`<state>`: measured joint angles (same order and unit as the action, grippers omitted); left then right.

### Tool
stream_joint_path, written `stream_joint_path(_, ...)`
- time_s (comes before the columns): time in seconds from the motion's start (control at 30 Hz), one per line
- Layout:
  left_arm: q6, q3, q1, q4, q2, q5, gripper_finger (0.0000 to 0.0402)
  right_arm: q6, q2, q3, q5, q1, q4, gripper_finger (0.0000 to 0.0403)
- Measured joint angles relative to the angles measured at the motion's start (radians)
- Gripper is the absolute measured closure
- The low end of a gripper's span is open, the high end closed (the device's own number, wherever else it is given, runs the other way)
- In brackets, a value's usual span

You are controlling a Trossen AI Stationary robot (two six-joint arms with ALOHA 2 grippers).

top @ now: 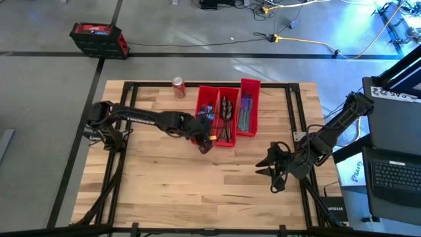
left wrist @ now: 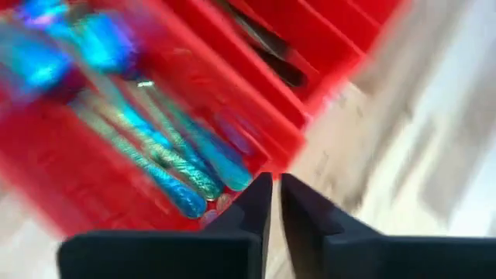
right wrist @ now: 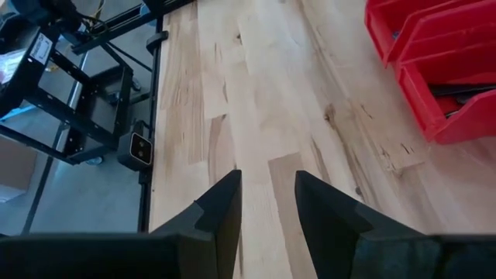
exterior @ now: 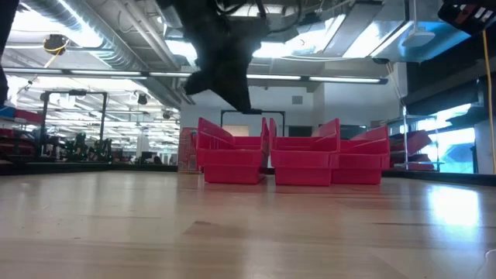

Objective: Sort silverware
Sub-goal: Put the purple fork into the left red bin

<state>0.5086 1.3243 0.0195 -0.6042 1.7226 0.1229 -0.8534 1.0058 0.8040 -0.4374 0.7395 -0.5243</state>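
Three long red bins (top: 227, 139) stand side by side at the table's far middle. Teal-blue iridescent silverware (left wrist: 170, 155) lies in the left bin, dark silverware (top: 227, 112) in the middle bin, and more iridescent pieces (top: 246, 108) in the right bin. My left gripper (top: 206, 145) hangs above the near end of the left bin. In its wrist view the left gripper (left wrist: 277, 194) is shut with nothing between its fingers. My right gripper (top: 264, 166) waits over bare table at the right; its fingers stand open (right wrist: 267, 194) and empty.
A red soda can (top: 178, 86) stands upright on the table left of the bins, near the far edge. Bare wood (top: 171, 178) stretches across the near half of the table. A black frame (top: 289, 105) runs along the table's edges.
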Motion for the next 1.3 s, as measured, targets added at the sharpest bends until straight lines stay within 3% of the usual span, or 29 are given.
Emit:
stream_joint_path(0.2,-0.626,0.000,0.021,0.008,0.000,-0.124,0.0401,-0.018,0.000,0.000,-0.008,0.000,0.000,0.0295)
stream_joint_path(0.33,-0.828,0.000,0.044,-0.015,0.001,-0.158,0.0401,-0.036,0.000,0.000,-0.037,0.000,0.000,0.0295)
stream_joint_path(0.77,-0.967,0.000,0.090,-0.008,0.075,-0.275,0.0401,-0.039,0.000,0.000,-0.139,0.000,0.000,0.0295)
stream_joint_path(1.3,-0.965,0.000,0.121,-0.005,0.111,-0.311,0.0401,-0.032,0.000,0.000,-0.166,0.000,-0.011,0.0295)
